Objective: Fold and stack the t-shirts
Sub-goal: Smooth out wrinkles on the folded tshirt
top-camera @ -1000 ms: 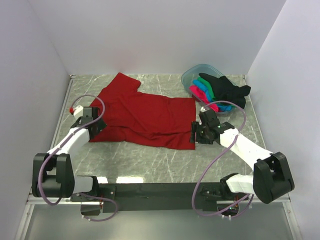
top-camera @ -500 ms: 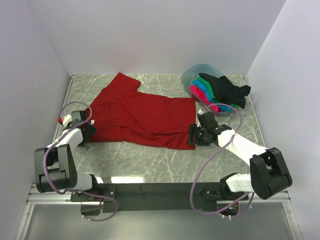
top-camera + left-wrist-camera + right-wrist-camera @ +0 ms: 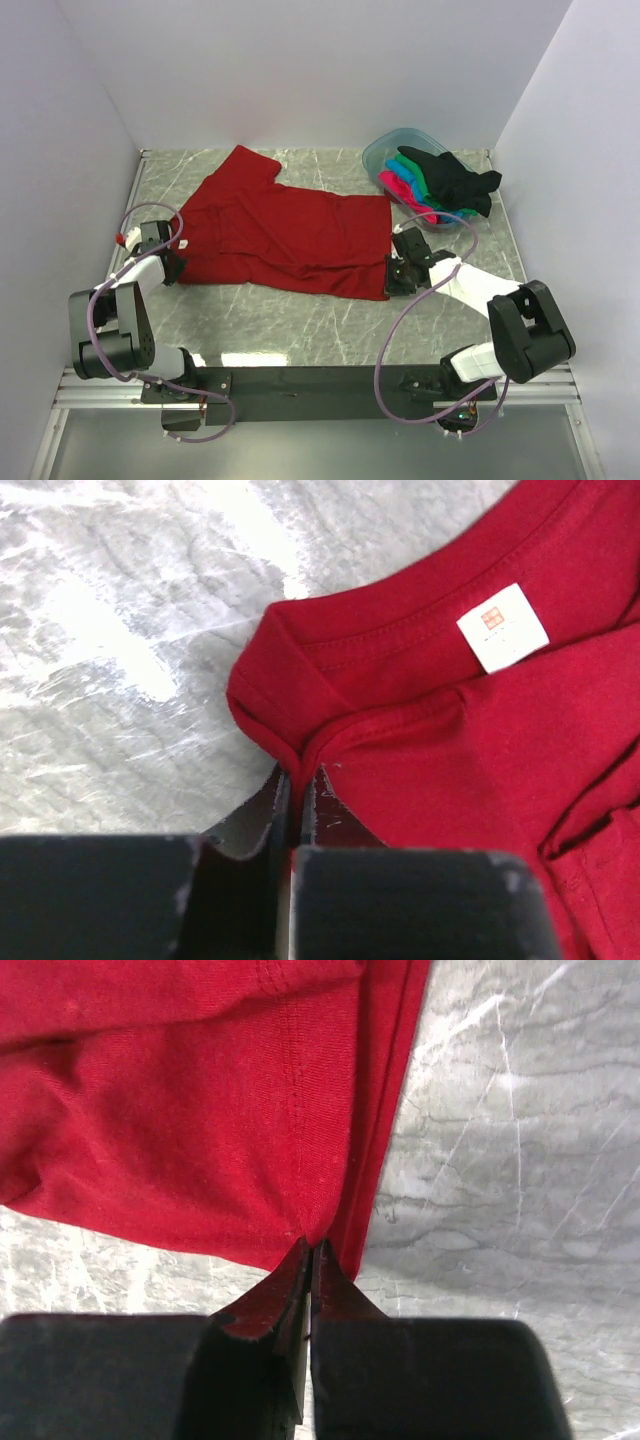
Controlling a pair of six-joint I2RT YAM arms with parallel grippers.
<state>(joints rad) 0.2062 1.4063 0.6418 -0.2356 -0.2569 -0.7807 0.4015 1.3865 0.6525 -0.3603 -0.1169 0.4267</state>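
A dark red t-shirt (image 3: 290, 235) lies spread on the marble table, one sleeve pointing to the back. My left gripper (image 3: 172, 268) is shut on its near left edge. In the left wrist view the jaws (image 3: 298, 780) pinch a fold of the red cloth (image 3: 450, 710) by the neckline, close to a white label (image 3: 502, 626). My right gripper (image 3: 392, 276) is shut on the shirt's near right corner. The right wrist view has those jaws (image 3: 311, 1250) pinching the red hem (image 3: 200, 1110). Black (image 3: 450, 178), green (image 3: 416, 180), hot pink (image 3: 400, 190) and bright blue (image 3: 450, 214) t-shirts sit piled at the back right.
The pile of shirts rests in and over a clear bluish plastic tub (image 3: 385, 150) at the back right. White walls close the table on the left, back and right. Bare marble (image 3: 300, 320) lies between the red shirt and the arm bases.
Both grippers went from open to shut on the red shirt's edges. The left gripper came down on the cloth at its near left edge; the right one settled at the near right corner.
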